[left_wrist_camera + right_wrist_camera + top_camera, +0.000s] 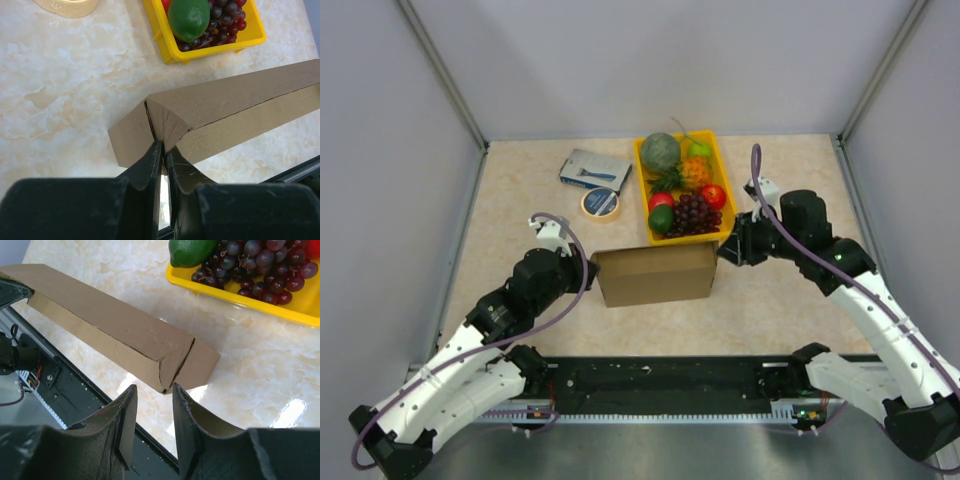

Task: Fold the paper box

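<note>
We see the left tool (161, 150) closed to a thin slit, tips against the 9 o'clock end flap of the paper box (655, 275), though we cannot tell whether cardboard is actually pinched. The right tool (152, 390) stands partly open and holds nothing, tips just short of the box's 3 o'clock end. The box stands folded up as a long closed shape mid-desk (770, 310), with the yellow fruit tray (220, 47) just beyond at its 12 to 1 o'clock, the tape roll (601, 204) at 11 o'clock, and the blue-grey packet (595, 169) farther out the same way.
</note>
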